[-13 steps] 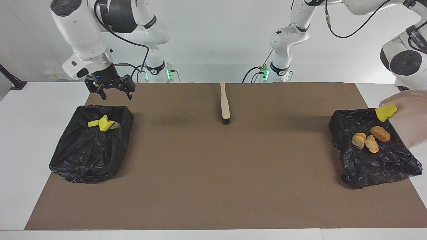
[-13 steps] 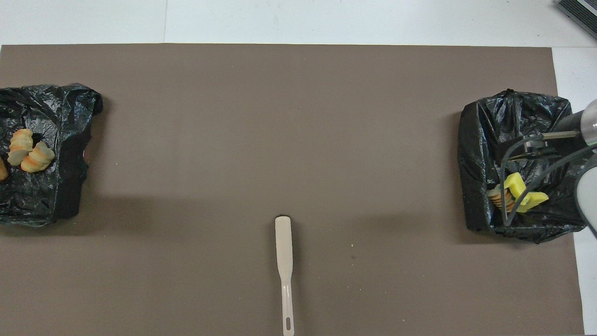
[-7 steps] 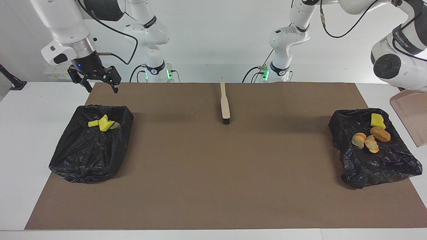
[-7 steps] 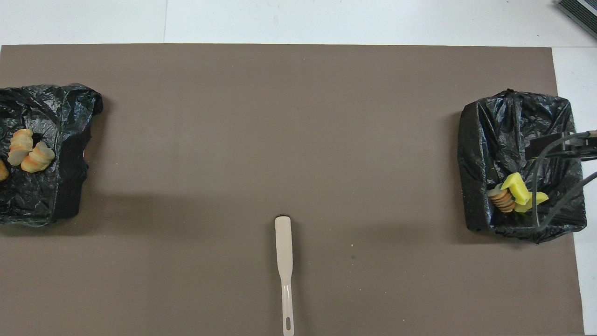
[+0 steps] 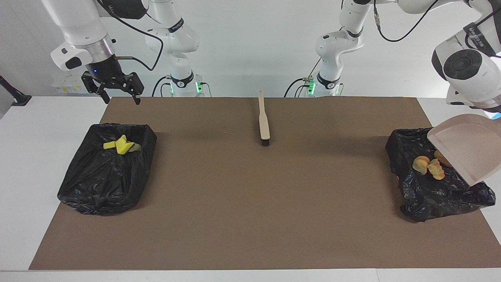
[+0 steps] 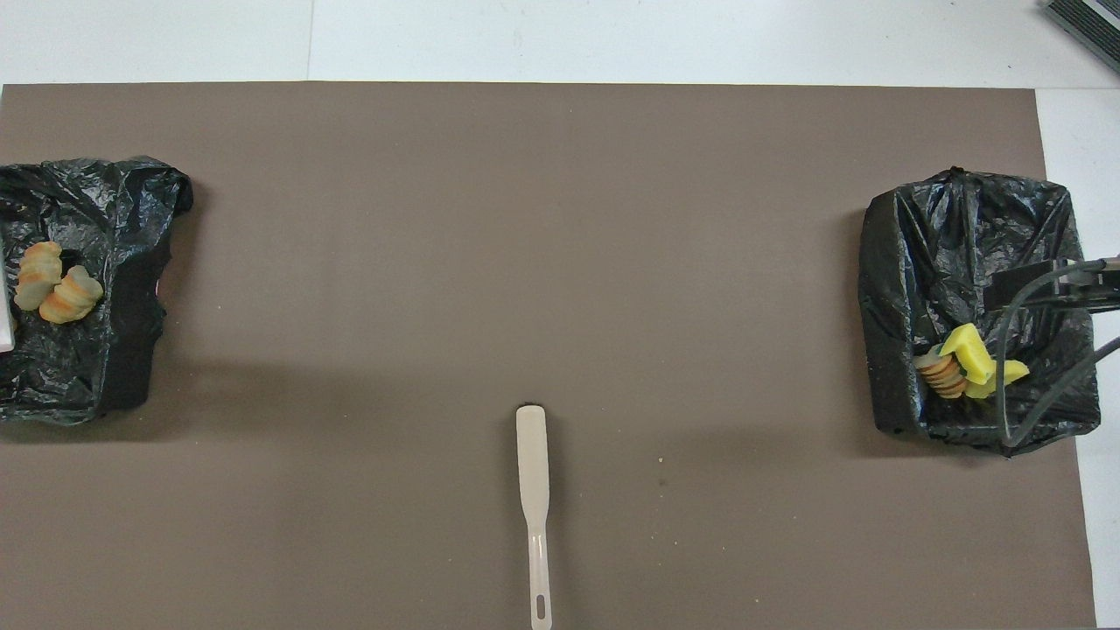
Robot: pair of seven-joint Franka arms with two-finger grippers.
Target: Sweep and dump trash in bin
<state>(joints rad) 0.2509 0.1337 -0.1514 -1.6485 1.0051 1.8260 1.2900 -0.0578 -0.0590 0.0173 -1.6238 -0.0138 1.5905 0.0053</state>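
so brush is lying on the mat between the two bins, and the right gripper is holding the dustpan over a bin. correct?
Wrong arm. The dustpan hangs from the left arm, over the bin at that arm's end, as the facing view shows. The right gripper is open and empty. The brush does lie between the bins.

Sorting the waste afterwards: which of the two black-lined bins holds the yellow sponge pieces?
The bin at the right arm's end, below the open right gripper: yellow sponge chunks lie in it. The other bin shows only tan bread-like pieces, partly under the dustpan.
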